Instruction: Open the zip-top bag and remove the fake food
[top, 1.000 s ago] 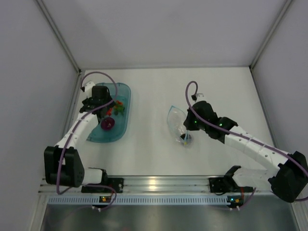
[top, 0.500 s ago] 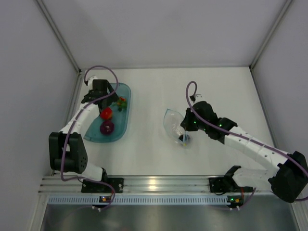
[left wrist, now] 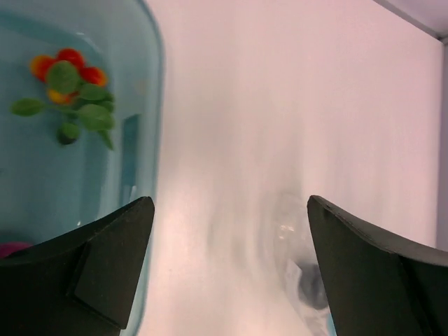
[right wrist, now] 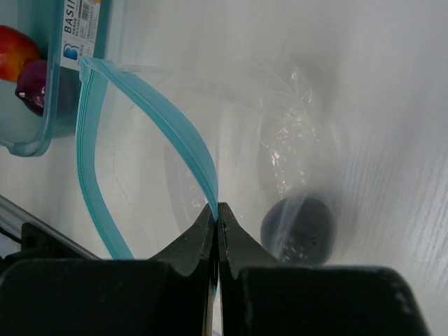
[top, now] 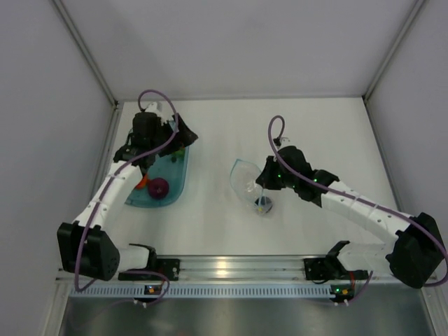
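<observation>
The zip-top bag (top: 245,178) lies mid-table with its mouth gaping. My right gripper (right wrist: 218,208) is shut on its light blue zip strip (right wrist: 175,133), also seen from above (top: 263,179). One dark piece of fake food (right wrist: 297,229) sits inside the bag (top: 264,205). My left gripper (left wrist: 231,266) hangs open and empty over the teal tub's right rim (left wrist: 157,105), facing the blurred bag (left wrist: 297,245). In the tub lie a green-orange-red bit (left wrist: 70,91), a red piece (right wrist: 14,59) and a purple-magenta piece (top: 159,187).
The teal tub (top: 175,183) stands at the left of the table, with a printed label (right wrist: 80,28) on its side. White walls close the table in at the back and on both sides. A metal rail (top: 231,269) runs along the near edge.
My left gripper opened wide, left the red piece in the tub and swung right to the tub's rim. My right gripper carried the bag's strip slightly left.
</observation>
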{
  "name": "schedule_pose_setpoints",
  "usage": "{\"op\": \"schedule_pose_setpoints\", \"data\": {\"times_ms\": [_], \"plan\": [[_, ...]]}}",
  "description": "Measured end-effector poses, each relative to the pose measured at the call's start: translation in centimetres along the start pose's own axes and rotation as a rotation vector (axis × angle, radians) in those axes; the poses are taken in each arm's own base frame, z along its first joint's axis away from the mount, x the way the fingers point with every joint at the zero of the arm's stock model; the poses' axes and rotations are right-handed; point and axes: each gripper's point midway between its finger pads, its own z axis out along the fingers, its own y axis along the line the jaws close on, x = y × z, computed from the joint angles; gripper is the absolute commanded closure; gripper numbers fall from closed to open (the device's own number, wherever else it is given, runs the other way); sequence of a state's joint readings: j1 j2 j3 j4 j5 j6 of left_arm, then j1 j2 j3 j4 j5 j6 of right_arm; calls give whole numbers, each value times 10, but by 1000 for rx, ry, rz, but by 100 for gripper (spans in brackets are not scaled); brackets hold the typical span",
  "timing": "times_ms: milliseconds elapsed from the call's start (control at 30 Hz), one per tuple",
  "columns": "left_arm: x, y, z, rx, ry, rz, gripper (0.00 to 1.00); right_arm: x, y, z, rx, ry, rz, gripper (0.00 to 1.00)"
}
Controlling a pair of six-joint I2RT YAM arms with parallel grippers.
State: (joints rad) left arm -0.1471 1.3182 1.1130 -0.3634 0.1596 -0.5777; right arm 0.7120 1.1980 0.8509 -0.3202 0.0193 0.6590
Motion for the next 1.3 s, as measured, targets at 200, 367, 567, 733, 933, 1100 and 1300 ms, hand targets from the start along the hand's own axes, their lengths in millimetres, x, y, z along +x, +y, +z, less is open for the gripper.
{"op": "schedule_pose_setpoints", "data": {"times_ms": [200,367,567,733,933,1100,1300], "plan": [[53,-117,-48,306,49,139,31,-6,19,6,-55,-28,77,100],[80,-178,-91,501,39,171,60,-11,40,9,-135,-72,173,100],[103,-186,-84,510,45,147,100,-15,57,11,-195,-107,275,100],[136,-181,-52,452,111,172,100,-11,68,17,-206,-116,305,100],[166,-169,-37,390,133,219,100,-16,64,20,-174,-160,340,100],[185,-148,-25,316,136,231,100,-13,50,24,-120,-182,340,100],[209,-126,-12,241,157,265,100,-12,37,26,-69,-196,313,100]]}}
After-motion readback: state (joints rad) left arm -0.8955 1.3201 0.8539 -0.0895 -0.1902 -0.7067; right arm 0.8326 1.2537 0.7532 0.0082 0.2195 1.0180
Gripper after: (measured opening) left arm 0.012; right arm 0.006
